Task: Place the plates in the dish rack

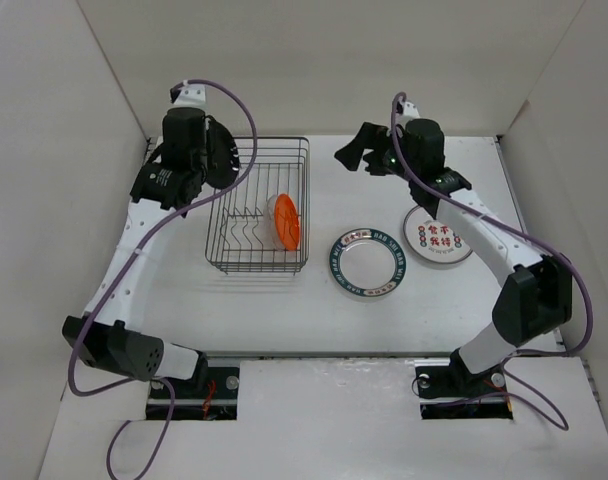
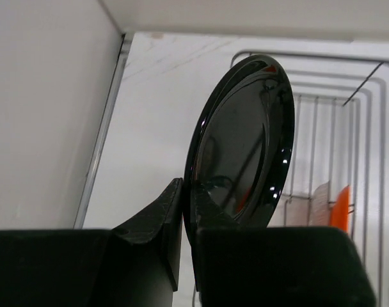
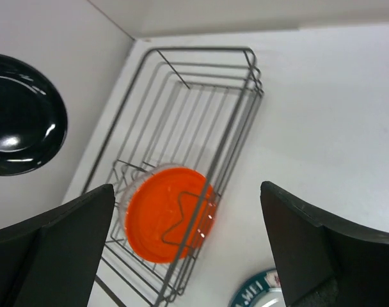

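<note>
1. Your left gripper (image 2: 188, 192) is pinching the black plate (image 2: 242, 141) by its rim, on edge, at 10 o'clock of the dish rack (image 1: 307, 200).
2. Your right gripper (image 3: 187, 192) is spread wide, empty, at 2 o'clock of the rack.
3. The orange plate (image 1: 286, 222) stands inside the rack.
4. The teal-lettered plate (image 1: 368, 263) and the character plate (image 1: 436, 238) lie on the bench (image 1: 284, 310) at 3 o'clock.

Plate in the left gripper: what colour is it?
Glossy black. The plate, pinched at its edge by the left gripper, shows best in the left wrist view.
</note>
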You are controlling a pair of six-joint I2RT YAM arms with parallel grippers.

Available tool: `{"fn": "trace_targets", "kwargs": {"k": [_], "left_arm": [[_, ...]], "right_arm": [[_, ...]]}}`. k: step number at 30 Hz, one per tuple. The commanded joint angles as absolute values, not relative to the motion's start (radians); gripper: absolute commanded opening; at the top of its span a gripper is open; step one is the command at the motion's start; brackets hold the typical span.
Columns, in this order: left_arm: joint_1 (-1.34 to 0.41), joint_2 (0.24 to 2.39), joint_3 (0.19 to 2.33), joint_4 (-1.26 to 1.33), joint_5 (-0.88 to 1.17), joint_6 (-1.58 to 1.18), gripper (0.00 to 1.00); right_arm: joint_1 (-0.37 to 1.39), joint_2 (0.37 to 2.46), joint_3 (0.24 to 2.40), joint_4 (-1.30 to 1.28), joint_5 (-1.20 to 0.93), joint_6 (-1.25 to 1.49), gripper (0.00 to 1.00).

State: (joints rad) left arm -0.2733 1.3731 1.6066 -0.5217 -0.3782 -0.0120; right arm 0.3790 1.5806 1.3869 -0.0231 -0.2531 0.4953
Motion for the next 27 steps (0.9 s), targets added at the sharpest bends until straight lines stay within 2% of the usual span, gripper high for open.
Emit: {"fn": "trace_targets", "kwargs": {"k": [1, 14, 27], "left_arm": [[-0.276, 1.378, 1.563, -0.574, -0.506, -0.037, 0.00], [-0.328, 1.423, 1.545, -0.656, -0.396, -0.095, 0.00], [-0.350, 1.512, 1.545, -0.667, -0.400, -0.120, 0.00]], "right_arm": [[0.388, 1.539, 1.390, -0.143, -0.144, 0.457, 1.00], [0.347, 1.430, 1.261, -0.190, -0.120, 0.448, 1.00], [0.278, 1.399, 1.209, -0.190, -0.149, 0.439, 1.00]]}}
